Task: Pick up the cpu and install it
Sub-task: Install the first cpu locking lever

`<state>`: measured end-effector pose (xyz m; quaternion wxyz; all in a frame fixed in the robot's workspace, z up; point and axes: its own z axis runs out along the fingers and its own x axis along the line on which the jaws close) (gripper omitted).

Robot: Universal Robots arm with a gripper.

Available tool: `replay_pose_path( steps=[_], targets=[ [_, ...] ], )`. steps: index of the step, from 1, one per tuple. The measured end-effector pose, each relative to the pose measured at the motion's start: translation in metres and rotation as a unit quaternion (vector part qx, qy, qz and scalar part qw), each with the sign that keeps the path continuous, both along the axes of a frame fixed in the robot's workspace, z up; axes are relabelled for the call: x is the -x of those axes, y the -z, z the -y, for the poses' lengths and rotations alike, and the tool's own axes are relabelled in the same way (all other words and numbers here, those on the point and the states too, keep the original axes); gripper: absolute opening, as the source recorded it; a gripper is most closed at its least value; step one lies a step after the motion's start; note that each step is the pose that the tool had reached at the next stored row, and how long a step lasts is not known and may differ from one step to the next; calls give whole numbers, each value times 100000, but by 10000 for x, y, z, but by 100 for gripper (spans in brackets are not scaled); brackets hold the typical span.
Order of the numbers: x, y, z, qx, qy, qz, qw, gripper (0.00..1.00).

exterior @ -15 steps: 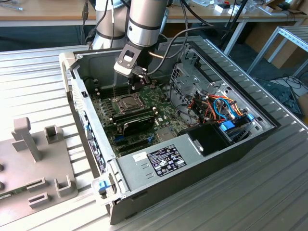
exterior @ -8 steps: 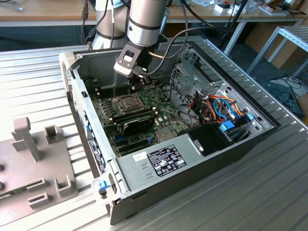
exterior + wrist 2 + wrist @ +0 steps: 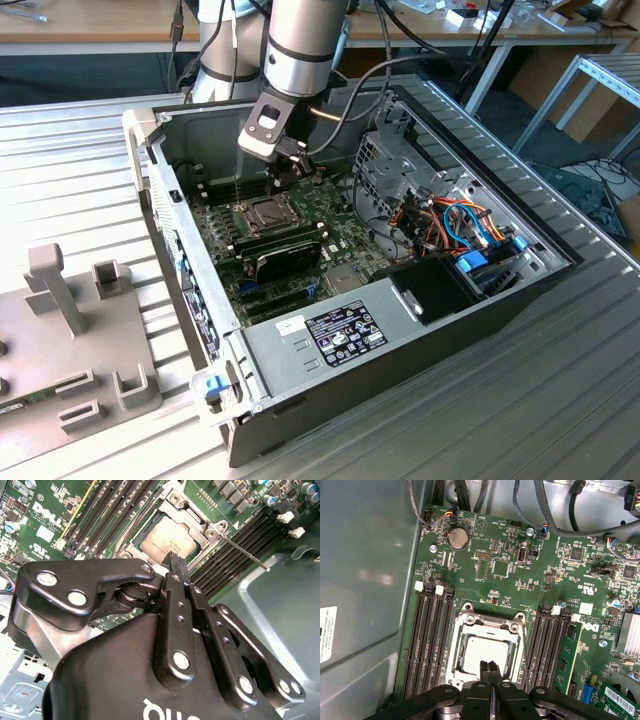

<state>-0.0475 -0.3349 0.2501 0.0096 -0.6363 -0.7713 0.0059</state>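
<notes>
1. The cpu (image 3: pixel 485 647), a small flat square chip with a dull silver-grey metal top, lies flat in the dark square socket with a bright metal frame (image 3: pixel 470 617). In the second wrist view the cpu (image 3: pixel 170 537) sits in the same recess.
2. The black jaws are pressed together with nothing between them. In both wrist views their tips hang directly over the near edge of the cpu; contact cannot be determined.
3. A thin metal lever rod (image 3: pixel 245 552) angles outward from one corner of the socket.
4. Rows of long black memory slots (image 3: pixel 430 640) flank the socket on both sides.
5. The socket is mounted on the green motherboard (image 3: pixel 510 555), which also carries a round silver coin cell (image 3: pixel 457 537).
6. The motherboard lies in an open grey metal computer case (image 3: pixel 400 350), into which the grey robot arm (image 3: pixel 300 50) reaches.
7. The case rests on the ribbed metal desk (image 3: pixel 560 420).
</notes>
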Motion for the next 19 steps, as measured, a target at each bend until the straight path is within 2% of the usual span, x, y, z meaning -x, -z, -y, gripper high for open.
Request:
replay_pose_path(
  steps=[4,7,15,19],
  targets=[
    [0,0,0,1,-1943,18,99981,11],
    [0,0,0,3,-3842,54,99926,11],
    [0,0,0,3,-3946,54,99922,11],
    [0,0,0,2,-4634,51,99893,11]
  ],
)
